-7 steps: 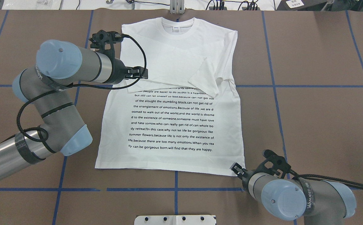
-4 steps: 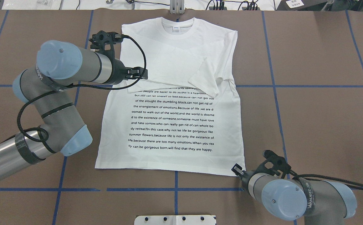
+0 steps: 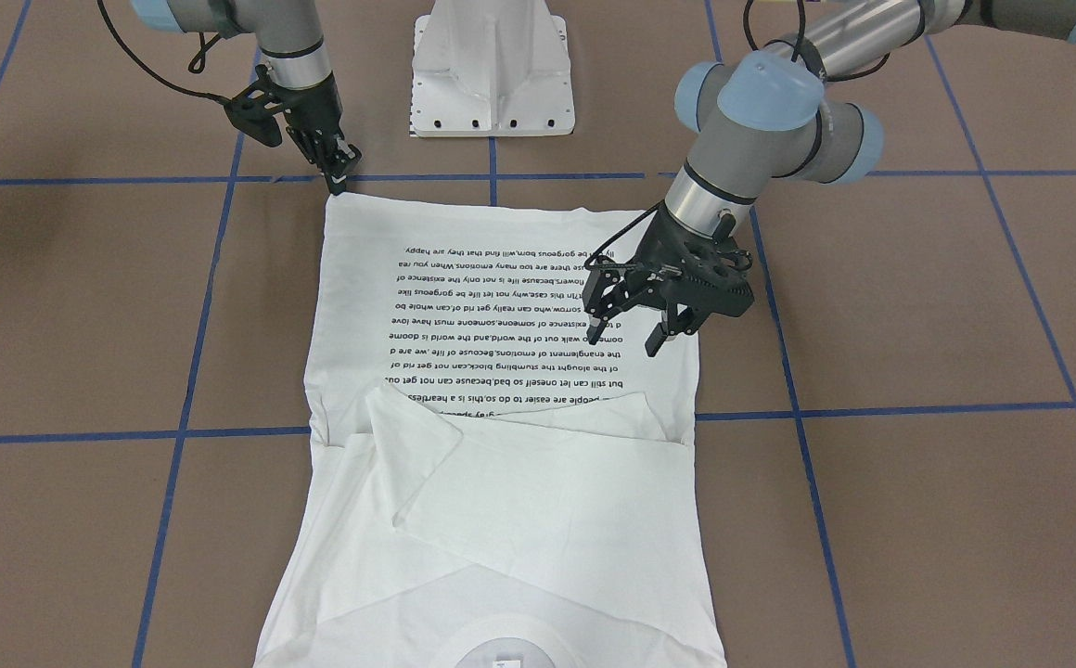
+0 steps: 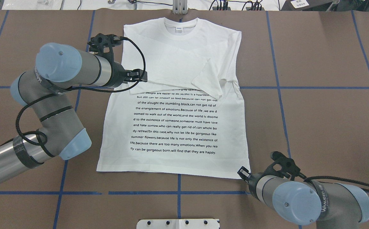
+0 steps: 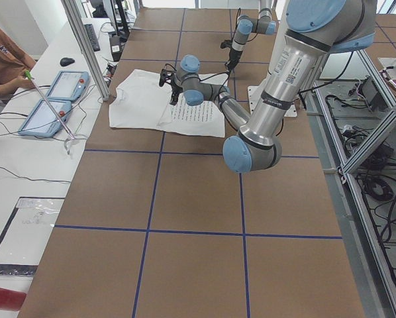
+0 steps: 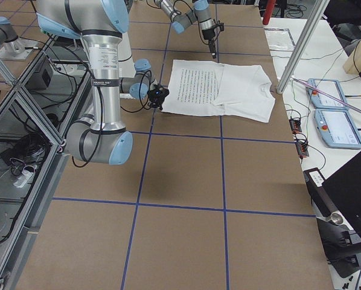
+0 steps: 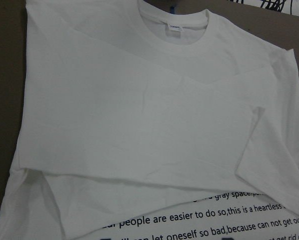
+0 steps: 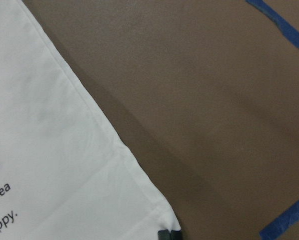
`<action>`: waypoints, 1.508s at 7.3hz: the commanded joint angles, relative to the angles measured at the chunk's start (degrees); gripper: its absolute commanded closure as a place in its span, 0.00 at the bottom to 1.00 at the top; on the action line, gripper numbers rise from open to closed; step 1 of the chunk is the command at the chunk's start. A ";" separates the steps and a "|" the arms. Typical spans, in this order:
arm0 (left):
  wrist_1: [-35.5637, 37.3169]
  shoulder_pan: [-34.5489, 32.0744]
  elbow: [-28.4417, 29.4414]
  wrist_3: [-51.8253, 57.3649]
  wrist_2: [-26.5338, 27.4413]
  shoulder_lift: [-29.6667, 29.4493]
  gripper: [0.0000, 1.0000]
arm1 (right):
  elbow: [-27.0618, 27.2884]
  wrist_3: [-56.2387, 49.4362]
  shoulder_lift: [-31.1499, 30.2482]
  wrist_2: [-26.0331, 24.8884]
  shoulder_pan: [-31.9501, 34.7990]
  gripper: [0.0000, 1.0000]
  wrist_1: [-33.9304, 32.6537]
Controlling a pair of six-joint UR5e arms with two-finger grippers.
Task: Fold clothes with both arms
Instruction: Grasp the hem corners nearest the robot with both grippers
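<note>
1. The white long-sleeved cotton shirt with black text is lying flat mid-frame on the brown desk.
2. The left hand is hovering open over the shirt's side edge.
3. The right hand, lower right, is sitting at the hem corner, probably for pinching; it is closed.

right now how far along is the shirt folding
Done: the shirt has both sleeves folded across its chest. In hand: the right gripper sits at the hem corner, closed; the left gripper hovers open near the side edge. Left: the body lies flat, unfolded.
</note>
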 commanded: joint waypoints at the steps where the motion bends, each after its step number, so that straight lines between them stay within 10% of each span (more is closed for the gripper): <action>1: 0.15 2.92 -5.35 -7.63 0.40 7.99 0.21 | 1.14 0.06 -0.67 0.09 -0.02 1.00 -0.01; 4: 0.15 8.46 -16.26 -12.30 0.58 23.39 0.22 | 1.05 -0.12 -0.67 0.18 -0.02 1.00 -0.01; 11: 3.93 18.06 -16.02 -24.02 0.76 24.30 0.35 | 0.79 -0.03 -0.67 0.18 -0.10 1.00 -0.01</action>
